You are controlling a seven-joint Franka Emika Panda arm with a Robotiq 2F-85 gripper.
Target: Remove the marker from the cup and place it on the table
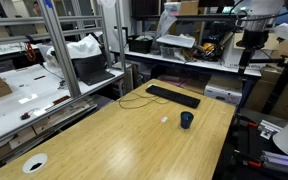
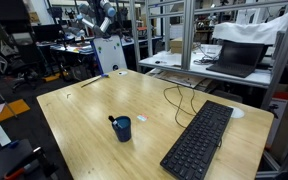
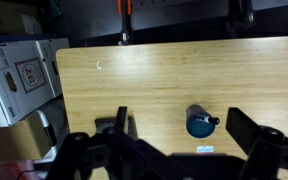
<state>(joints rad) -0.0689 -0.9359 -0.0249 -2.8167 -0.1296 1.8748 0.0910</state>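
The small dark navy cup (image 3: 197, 125) stands upright on the light wood table (image 3: 134, 75). The marker (image 3: 209, 121), dark with a white section, leans inside it with its tip over the rim. The cup also shows in both exterior views (image 1: 186, 119) (image 2: 122, 129), and the marker pokes out in an exterior view (image 2: 114, 120). My gripper (image 3: 178, 116) is open and empty, high above the table, with the cup seen between its two fingers. The arm (image 1: 252, 30) is raised over the table.
A black keyboard (image 1: 173, 95) (image 2: 199, 140) with a looping cable lies near the cup. A tiny white speck (image 1: 165, 120) sits beside the cup, and a flat white disc (image 1: 34, 162) lies at a table corner. White-topped workbenches and metal racks (image 1: 44, 85) surround the table.
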